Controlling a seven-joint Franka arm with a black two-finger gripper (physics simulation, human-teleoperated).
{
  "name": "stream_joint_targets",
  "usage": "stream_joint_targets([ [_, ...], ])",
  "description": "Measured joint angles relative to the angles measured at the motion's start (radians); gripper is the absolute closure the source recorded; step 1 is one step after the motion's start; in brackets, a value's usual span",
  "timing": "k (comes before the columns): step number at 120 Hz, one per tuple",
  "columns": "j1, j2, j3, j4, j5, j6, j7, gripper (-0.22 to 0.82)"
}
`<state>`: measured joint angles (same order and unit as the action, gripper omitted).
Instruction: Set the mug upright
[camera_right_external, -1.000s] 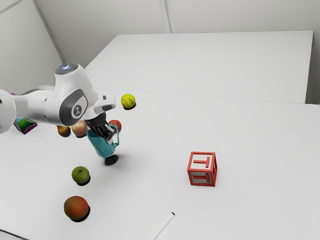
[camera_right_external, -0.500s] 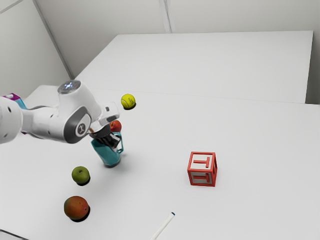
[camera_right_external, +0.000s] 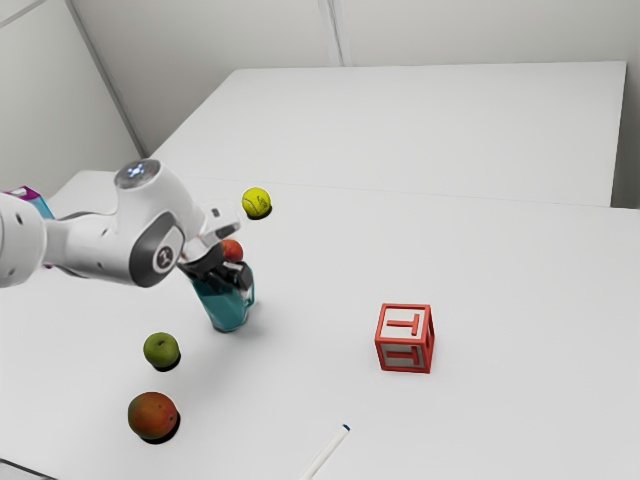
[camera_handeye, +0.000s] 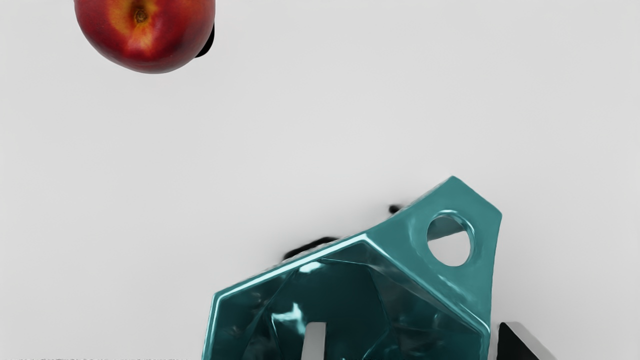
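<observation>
Currently, in the exterior view, have the teal mug (camera_right_external: 222, 305) base down on the surface (camera_right_external: 310, 260), mouth up under the fingers (camera_right_external: 240, 276); about upright, by the look of it, though with a slight lean hard to rule out. Near the red fruit (camera_right_external: 231, 250), but apart from it.

In the wrist view, looking down into the mug, with one finger inside and one outside, by the handle (camera_handeye: 480, 270). Open, then, astride the wall and not pinching it; probably set so to grip just that thin side. Closing or backing off, should go gently, for fear of tipping it.
</observation>
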<state>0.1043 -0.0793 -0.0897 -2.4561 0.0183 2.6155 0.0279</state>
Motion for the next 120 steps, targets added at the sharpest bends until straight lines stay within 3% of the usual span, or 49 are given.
stream_joint_targets([
  [17,-0.002,-0.036,-0.001,0.007,-0.005,-0.023,-0.010,0.15],
  [39,-0.003,-0.068,-0.001,0.064,-0.017,-0.091,-0.020,0.07],
  [86,-0.011,-0.038,-0.001,0.475,-0.047,-0.631,-0.033,0.03],
  [120,-0.015,0.038,-0.005,0.737,-0.046,-0.896,-0.039,0.02],
])
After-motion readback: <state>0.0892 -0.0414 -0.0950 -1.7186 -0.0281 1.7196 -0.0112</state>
